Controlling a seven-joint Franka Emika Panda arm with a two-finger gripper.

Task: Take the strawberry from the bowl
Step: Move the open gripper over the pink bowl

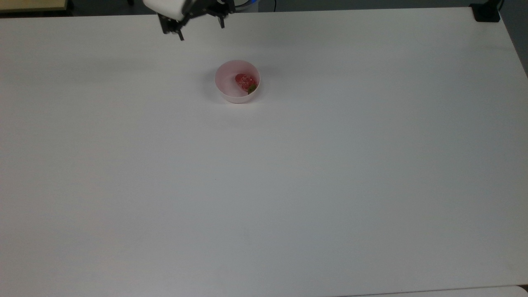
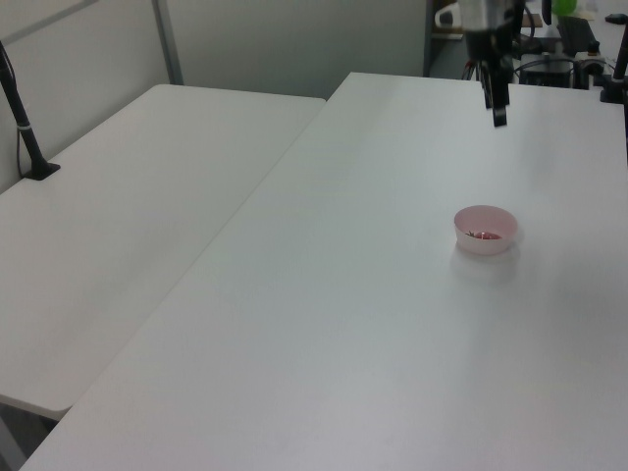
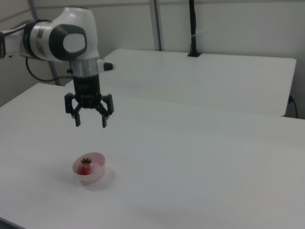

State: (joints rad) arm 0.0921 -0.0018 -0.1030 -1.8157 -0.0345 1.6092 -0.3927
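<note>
On the white desk (image 1: 288,185), nearer its far edge in the top view than its near one and a little toward the top view's left of the middle, the pale pink bowl (image 1: 226,82) is standing upright. Inside the bowl, the strawberry (image 1: 244,82) is lying against the wall on the top view's right, its green cap pointing toward the near edge; in the right view the strawberry (image 3: 85,168) is showing its cap uppermost within the bowl (image 3: 96,174). The gripper (image 3: 90,123) is hanging in the air above the desk, apart from the bowl, its fingers (image 3: 77,120) spread wide and grasping nothing. In the top view the gripper (image 1: 201,31) is sitting near the far edge.
</note>
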